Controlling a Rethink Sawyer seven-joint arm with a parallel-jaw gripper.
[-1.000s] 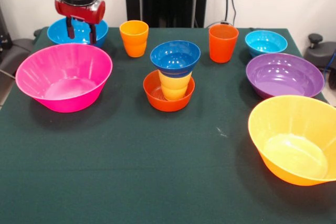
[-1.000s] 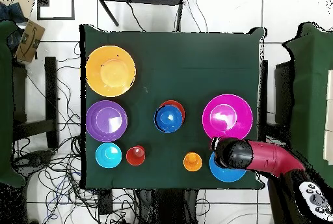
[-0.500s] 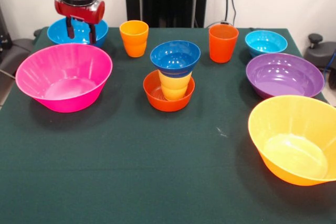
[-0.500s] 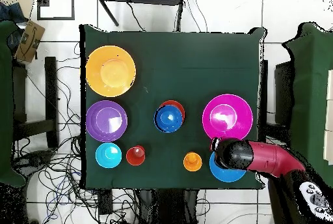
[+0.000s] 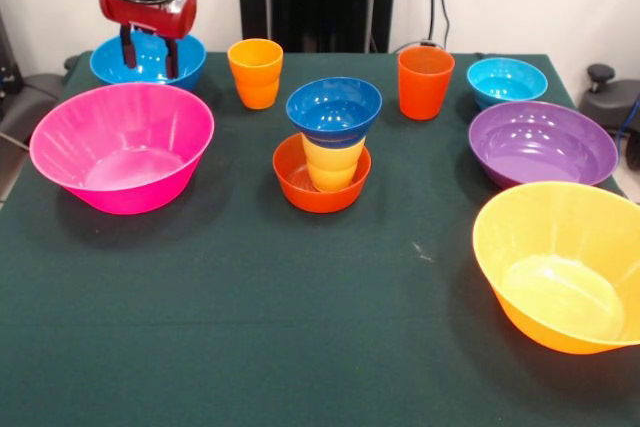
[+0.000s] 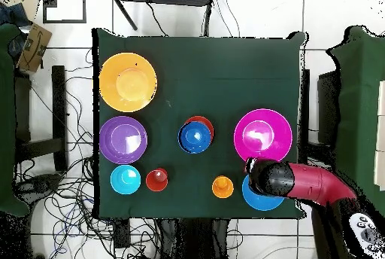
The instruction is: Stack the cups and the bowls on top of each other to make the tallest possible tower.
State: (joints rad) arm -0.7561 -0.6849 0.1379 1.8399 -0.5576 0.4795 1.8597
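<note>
Front view, left to right. My gripper (image 5: 146, 55) hangs above the medium blue bowl (image 5: 186, 55) at the far left corner, its two dark fingers (image 5: 128, 48) apart and holding nothing. Just in front lies the large pink bowl (image 5: 122, 145), its rim near the table's left edge.

Next comes the light orange cup (image 5: 255, 73), upright and standing alone, free on all sides. I judge it the next piece for the tower (image 5: 329, 145), which stands mid-table: the small orange-red bowl (image 5: 320, 187) as base, the yellow cup (image 5: 333, 162) in it, and the dark blue bowl (image 5: 334, 109) seated on top, mouth up.

Farther right stand the red-orange cup (image 5: 425, 82), the cyan bowl (image 5: 507, 80), the purple bowl (image 5: 542, 141), and the yellow-orange bowl (image 5: 562, 262), which reaches the right edge.

Handling, as I judge it: these pieces look like light, stiff, glossy plastic, so likely slippery; a cup is best pinched across its wall near the rim, a bowl by its rim. The tower looks easily toppled by a sideways nudge.

Open room: the green cloth (image 5: 250, 327) in front of the tower is bare, and a clear lane runs between light orange cup and tower.
</note>
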